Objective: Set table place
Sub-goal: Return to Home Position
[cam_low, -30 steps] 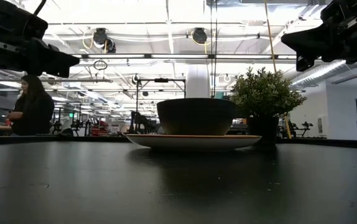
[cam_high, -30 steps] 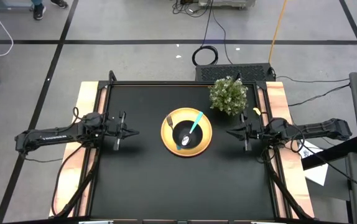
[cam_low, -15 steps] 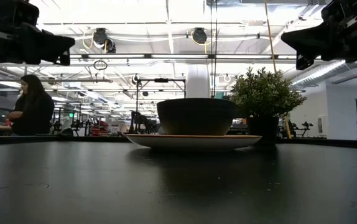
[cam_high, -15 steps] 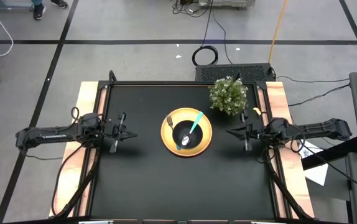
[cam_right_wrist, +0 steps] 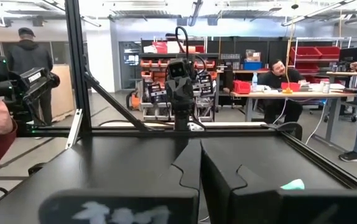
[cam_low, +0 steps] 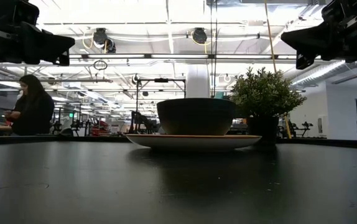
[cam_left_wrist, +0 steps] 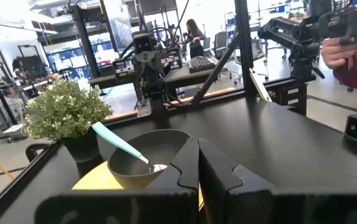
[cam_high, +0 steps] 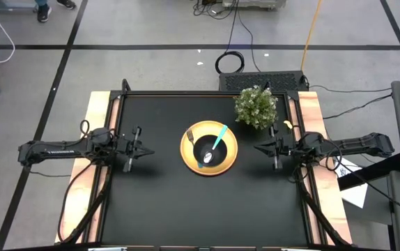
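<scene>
A round yellow plate [cam_high: 186, 155] lies at the middle of the black table [cam_high: 158, 202]. A smaller black bowl [cam_high: 208, 151] stands on it; both show in the low view, the plate [cam_low: 194, 142] under the bowl [cam_low: 196, 116]. A spoon with a teal handle [cam_high: 219, 138] leans in the bowl, its handle out over the far right rim [cam_left_wrist: 113, 140]. A fork's metal head [cam_high: 191, 134] lies on the plate's far left part. My left gripper [cam_high: 146, 149] is shut, in the air left of the plate. My right gripper [cam_high: 259, 147] is shut, in the air right of it.
A bushy green potted plant [cam_high: 256, 107] stands at the far right of the table, just behind the plate's right side and near my right gripper. Light wooden strips [cam_high: 95, 118] run along the table's left and right sides. People and benches show in the room beyond.
My left gripper has drawn back a little toward the table's left edge, away from the plate, and then kept still. It has stayed shut.
</scene>
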Robot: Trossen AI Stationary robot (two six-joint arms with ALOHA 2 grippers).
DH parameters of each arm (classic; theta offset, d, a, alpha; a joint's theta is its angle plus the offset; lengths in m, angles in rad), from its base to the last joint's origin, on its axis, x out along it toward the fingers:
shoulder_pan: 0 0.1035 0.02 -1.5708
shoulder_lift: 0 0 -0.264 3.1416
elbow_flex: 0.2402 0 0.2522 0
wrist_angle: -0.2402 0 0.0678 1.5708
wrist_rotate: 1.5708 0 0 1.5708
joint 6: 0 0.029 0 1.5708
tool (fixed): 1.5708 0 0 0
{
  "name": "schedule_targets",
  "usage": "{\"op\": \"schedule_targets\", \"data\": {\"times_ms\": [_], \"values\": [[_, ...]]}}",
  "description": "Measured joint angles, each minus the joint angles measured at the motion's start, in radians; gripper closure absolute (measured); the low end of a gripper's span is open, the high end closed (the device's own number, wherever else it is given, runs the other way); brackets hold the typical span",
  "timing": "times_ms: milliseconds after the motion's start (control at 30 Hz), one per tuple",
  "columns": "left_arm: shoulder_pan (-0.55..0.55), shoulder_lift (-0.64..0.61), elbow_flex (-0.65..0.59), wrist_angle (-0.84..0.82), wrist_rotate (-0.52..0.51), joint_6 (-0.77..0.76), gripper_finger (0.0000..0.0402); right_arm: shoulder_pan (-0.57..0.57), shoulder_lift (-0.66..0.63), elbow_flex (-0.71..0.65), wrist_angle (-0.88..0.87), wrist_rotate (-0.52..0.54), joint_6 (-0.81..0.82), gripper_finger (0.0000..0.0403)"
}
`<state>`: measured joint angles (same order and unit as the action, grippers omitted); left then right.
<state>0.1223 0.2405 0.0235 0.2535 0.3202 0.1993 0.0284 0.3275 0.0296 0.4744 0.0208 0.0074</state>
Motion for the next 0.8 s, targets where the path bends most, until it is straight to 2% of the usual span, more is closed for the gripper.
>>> {"op": "schedule_targets", "data": {"times_ms": [200, 500, 800], "values": [[0.000, 0.000, 0.000, 0.000, -0.008, -0.024, 0.0400, 0.000, 0.000, 0.000, 0.008, 0.000, 0.000, 0.0403], [0.001, 0.000, 0.000, 0.006, -0.008, -0.028, 0.0375, 0.000, 0.000, 0.000, 0.023, 0.000, 0.000, 0.0403], [0.001, 0.001, 0.000, 0.005, -0.008, -0.025, 0.0391, 0.000, 0.000, 0.000, 0.023, 0.003, 0.005, 0.0403]]}}
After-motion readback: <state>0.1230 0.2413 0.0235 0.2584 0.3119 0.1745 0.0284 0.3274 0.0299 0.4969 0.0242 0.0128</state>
